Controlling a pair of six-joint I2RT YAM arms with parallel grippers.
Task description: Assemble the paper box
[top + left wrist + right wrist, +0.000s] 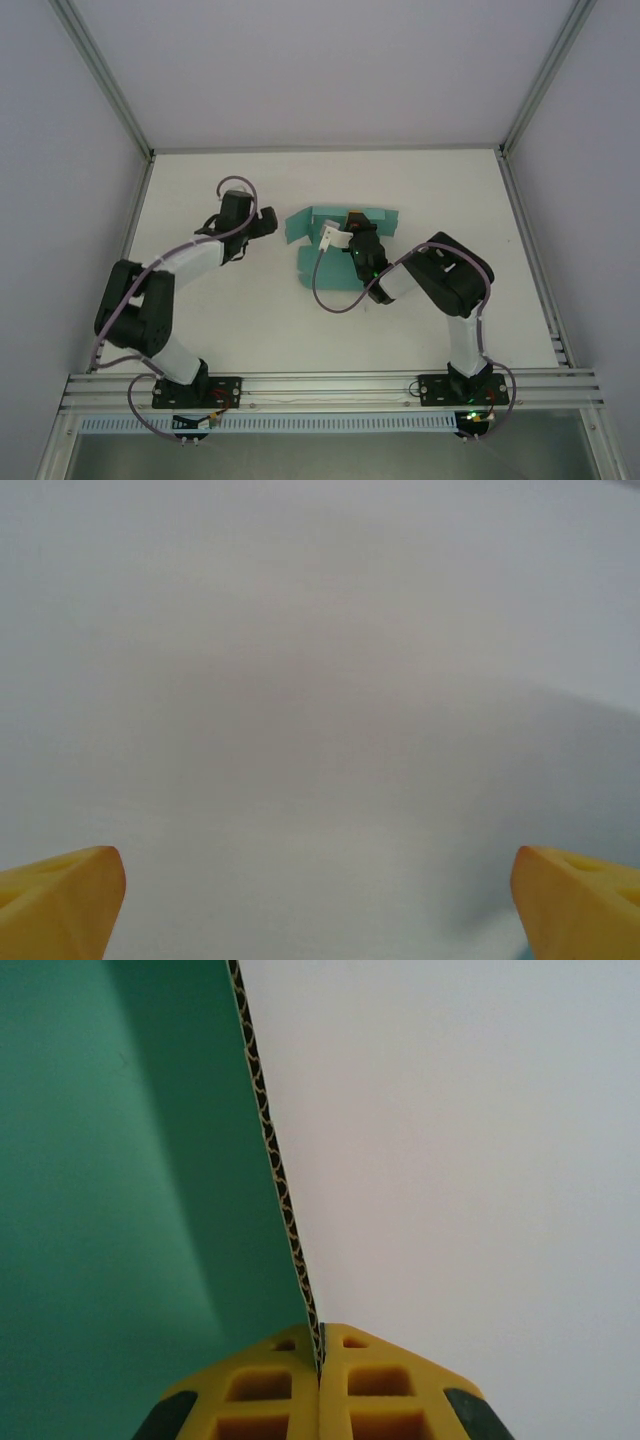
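Right gripper point(320, 1355): pinched tight on the paper box point(120, 1160) edge.
Left gripper point(316, 880): spread wide, holding nothing.
Paper box place: middle of the table point(230, 320), partly folded.
Feel: probably light, bendy and slidey; grab flap edges.

Robotics lab test cell, white table point(250, 330), aluminium frame rails point(330, 385), plain white walls point(330, 70)

One paper box point(312, 222), teal corrugated card, partly folded.
Mid-table; base panel lying flat, far flaps raised.
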